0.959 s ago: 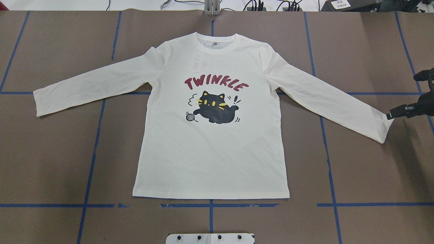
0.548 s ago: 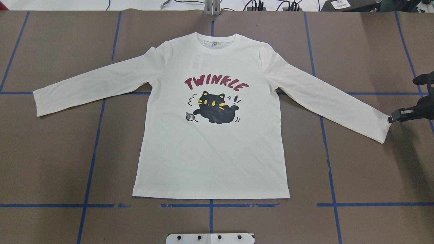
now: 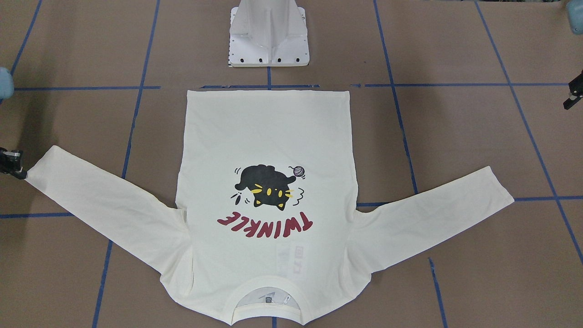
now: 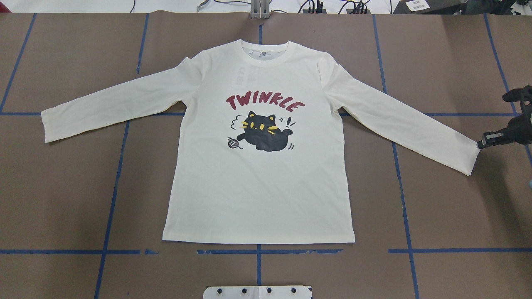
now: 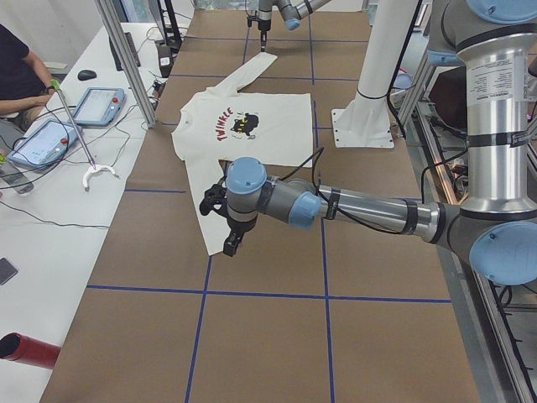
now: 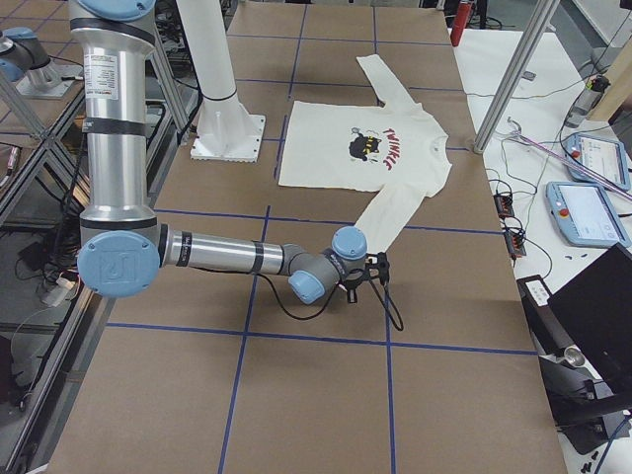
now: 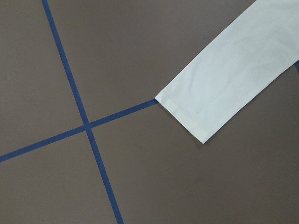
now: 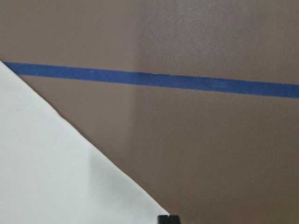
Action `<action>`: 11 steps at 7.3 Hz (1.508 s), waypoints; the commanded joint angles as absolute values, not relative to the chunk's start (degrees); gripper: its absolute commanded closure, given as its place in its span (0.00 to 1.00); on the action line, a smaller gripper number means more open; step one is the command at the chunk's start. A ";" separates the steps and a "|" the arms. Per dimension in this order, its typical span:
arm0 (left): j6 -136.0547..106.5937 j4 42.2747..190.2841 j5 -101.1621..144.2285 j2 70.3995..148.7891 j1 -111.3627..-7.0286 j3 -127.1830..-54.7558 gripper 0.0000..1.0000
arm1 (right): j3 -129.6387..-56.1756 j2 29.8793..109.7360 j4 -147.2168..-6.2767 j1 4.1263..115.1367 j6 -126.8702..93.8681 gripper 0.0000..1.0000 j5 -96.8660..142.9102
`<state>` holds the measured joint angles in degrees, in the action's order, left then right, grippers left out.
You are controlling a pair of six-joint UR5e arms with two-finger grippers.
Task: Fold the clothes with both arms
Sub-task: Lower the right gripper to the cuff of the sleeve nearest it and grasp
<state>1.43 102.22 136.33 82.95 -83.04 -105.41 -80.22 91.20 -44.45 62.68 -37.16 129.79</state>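
The cream-white shirt (image 4: pixel 257 187) lies flat on the brown table with the cat print and "TWINKLE" facing up and both sleeves spread out; it also shows in the front-facing view (image 3: pixel 264 136). My right gripper (image 4: pixel 481 145) is low at the end of the sleeve cuff (image 4: pixel 469 158), its tip touching or almost touching the cuff corner. Only one black fingertip (image 8: pixel 168 218) shows in the right wrist view, so I cannot tell how the jaws stand. My left gripper (image 5: pixel 230 246) hangs above the table just off the other cuff (image 7: pixel 187 112); whether it is open or shut I cannot tell.
The white pedestal base (image 3: pixel 268 41) stands just behind the shirt's hem. Blue tape lines (image 4: pixel 112 187) cross the table. An operators' bench with tablets (image 5: pixel 92 105) and a seated person runs along the far side, with metal posts (image 5: pixel 126 59) at its edge.
My right gripper has shifted slightly to the right at the cuff's end. The shirt has stayed flat and in place.
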 commanded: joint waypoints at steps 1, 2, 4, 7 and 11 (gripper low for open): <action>1.41 102.22 136.32 82.88 -83.06 -105.38 0.00 | -80.42 91.58 -44.30 62.93 -37.09 1.00 132.18; 1.32 102.22 136.32 82.97 -82.97 -105.47 0.00 | -79.90 91.23 -44.30 62.84 -37.18 0.09 131.67; 1.32 102.22 136.32 82.88 -83.06 -105.47 0.00 | -79.89 91.23 -44.47 63.02 -37.35 0.02 131.49; 1.32 102.22 136.32 82.88 -83.06 -105.56 0.00 | -78.59 89.56 -44.47 63.98 -47.02 0.02 130.78; 1.32 102.30 136.23 82.88 -83.06 -105.56 0.00 | -78.40 88.95 -44.47 63.90 -47.46 0.15 130.78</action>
<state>1.39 102.28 136.24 82.89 -83.06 -105.56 -78.47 89.12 -44.43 63.91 -47.17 130.79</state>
